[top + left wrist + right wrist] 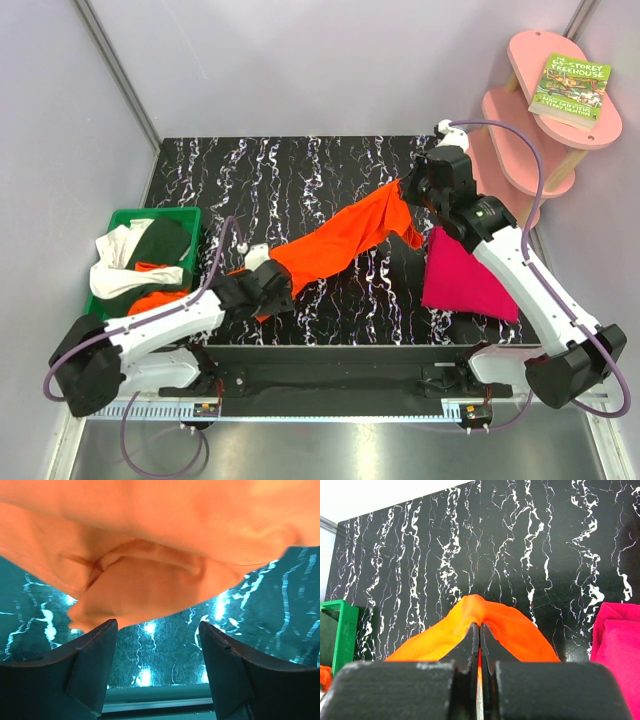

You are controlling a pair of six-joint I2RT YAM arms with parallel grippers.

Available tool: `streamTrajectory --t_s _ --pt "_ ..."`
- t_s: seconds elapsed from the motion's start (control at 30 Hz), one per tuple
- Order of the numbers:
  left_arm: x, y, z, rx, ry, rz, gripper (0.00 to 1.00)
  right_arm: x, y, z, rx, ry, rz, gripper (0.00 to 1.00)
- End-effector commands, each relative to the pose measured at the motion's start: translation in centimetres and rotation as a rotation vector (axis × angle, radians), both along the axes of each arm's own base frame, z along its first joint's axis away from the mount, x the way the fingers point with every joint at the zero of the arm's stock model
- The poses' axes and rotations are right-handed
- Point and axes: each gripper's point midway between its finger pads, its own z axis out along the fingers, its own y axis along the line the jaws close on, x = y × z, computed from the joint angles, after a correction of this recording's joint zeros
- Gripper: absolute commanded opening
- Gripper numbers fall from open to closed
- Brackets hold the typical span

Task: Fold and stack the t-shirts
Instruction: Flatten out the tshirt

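A bright orange t-shirt [340, 240] is stretched in a band across the black marbled table [300, 170], from front left to back right. My right gripper [408, 190] is shut on its back-right end, and the cloth peaks over the closed jaws in the right wrist view [480, 626]. My left gripper [272, 288] is at the shirt's front-left end. In the left wrist view it is open [157, 627], with bunched orange cloth [150, 555] just beyond the fingertips and none between them. A folded magenta-pink t-shirt [460, 275] lies flat at the right, under the right arm.
A green plastic bin [150, 213] at the left edge holds white, dark green and orange shirts. A pink tiered shelf [520, 130] with a book [570, 88] stands off the table's back right corner. Grey walls enclose the back and sides.
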Motion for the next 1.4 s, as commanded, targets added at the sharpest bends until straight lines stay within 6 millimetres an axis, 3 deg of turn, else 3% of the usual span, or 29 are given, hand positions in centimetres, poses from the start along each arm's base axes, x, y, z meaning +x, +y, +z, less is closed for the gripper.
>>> streamTrajectory --t_s 0.0,0.13,0.23,0.47,0.73,0.93,1.13,1.37 --pt "0.9 1.7 2.7 0.039 -0.085 0.071 0.71 -0.3 0.0 2.0 0.025 -0.06 0.013 0.0" --pt "0.6 3.6 2.0 0.13 -0.071 0.102 0.66 -0.3 -0.1 1.4 0.022 -0.048 0.009 0.0" --pt "0.0 4.4 0.3 0.203 -0.02 0.096 0.64 -0.2 0.0 1.0 0.023 -0.042 0.008 0.0" --pt "-0.3 5.2 -1.4 0.261 0.006 0.099 0.63 -0.1 0.0 0.7 0.022 -0.036 0.007 0.0" --pt "-0.3 4.8 -1.6 0.241 0.005 0.089 0.37 -0.2 0.0 0.3 0.018 -0.028 0.007 0.0" --pt "-0.5 4.9 -2.1 0.243 0.013 0.09 0.36 -0.2 -0.1 0.2 0.015 -0.027 0.005 0.0" --pt "-0.4 4.6 -2.4 0.224 0.004 0.087 0.43 -0.4 -0.1 -0.1 0.014 -0.021 0.007 0.0" --pt "-0.3 3.7 -2.2 0.176 0.002 0.082 0.13 -0.7 -0.1 -0.2 0.017 -0.02 0.014 0.0"
